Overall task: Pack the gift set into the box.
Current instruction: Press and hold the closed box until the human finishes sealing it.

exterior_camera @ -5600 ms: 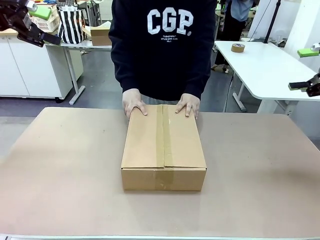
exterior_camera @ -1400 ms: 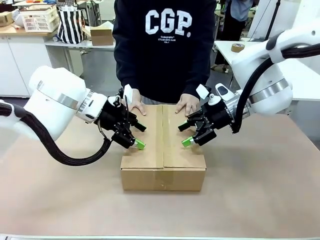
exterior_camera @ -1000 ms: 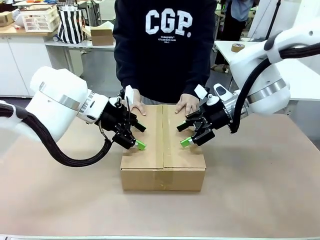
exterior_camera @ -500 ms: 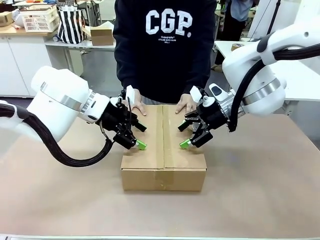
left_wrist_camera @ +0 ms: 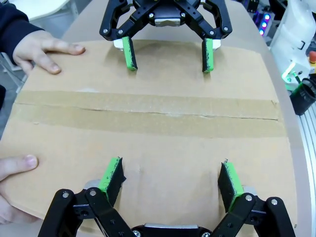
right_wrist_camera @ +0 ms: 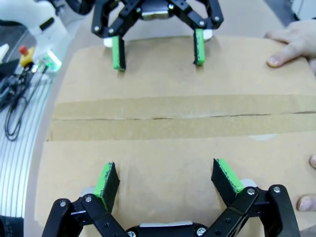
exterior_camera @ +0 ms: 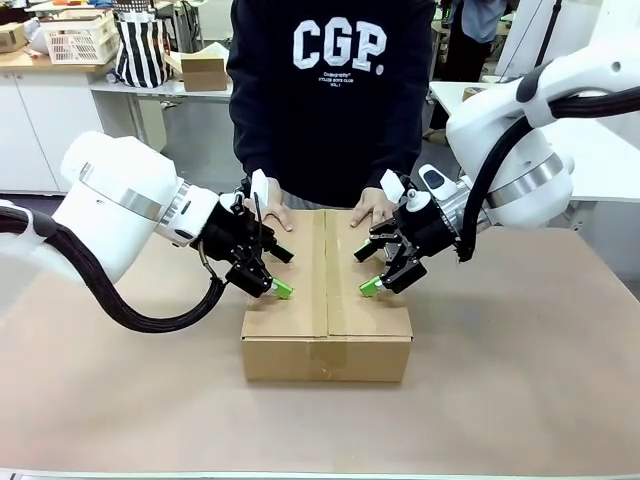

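Box [exterior_camera: 340, 305] lies taped closed, contents unseen; left pincer [exterior_camera: 283, 273] and right pincer [exterior_camera: 367, 270] hover above, spread wide, empty.

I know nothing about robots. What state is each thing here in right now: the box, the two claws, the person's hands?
Box: closed, flaps down, taped along the middle, on the table.
Left gripper: open, over the box's left flap.
Right gripper: open, over the box's right flap.
Person's hands: resting flat on the box's far end.
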Robot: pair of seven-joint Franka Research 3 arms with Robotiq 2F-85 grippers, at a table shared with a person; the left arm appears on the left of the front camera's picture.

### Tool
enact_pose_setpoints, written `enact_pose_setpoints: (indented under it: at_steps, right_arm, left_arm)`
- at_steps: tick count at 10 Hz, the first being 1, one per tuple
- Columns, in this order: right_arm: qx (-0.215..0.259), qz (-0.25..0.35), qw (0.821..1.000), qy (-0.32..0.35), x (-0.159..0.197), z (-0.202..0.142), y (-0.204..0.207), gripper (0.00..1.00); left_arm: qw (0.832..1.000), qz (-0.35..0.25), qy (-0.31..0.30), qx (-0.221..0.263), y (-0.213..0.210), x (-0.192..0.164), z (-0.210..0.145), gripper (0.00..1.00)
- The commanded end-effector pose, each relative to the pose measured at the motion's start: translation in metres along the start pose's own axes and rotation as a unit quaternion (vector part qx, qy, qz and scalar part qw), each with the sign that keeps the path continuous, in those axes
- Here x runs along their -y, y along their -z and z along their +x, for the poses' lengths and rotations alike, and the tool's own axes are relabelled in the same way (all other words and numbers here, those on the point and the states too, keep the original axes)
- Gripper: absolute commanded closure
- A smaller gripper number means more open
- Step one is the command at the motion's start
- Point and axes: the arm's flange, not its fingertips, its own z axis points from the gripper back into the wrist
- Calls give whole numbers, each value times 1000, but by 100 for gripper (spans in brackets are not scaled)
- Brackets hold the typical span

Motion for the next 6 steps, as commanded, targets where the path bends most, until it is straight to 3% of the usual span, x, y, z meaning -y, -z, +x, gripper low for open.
enact_pose_setpoints:
  at_steps: [1,6]
  right_arm:
    - [-3,-2,1000,3,0,-2,2,0]
    - [-3,-2,1000,3,0,-2,2,0]
  left_arm:
    - [1000,1,0,-2,1,1,-1,0]
    - [1000,1,0,-2,1,1,-1,0]
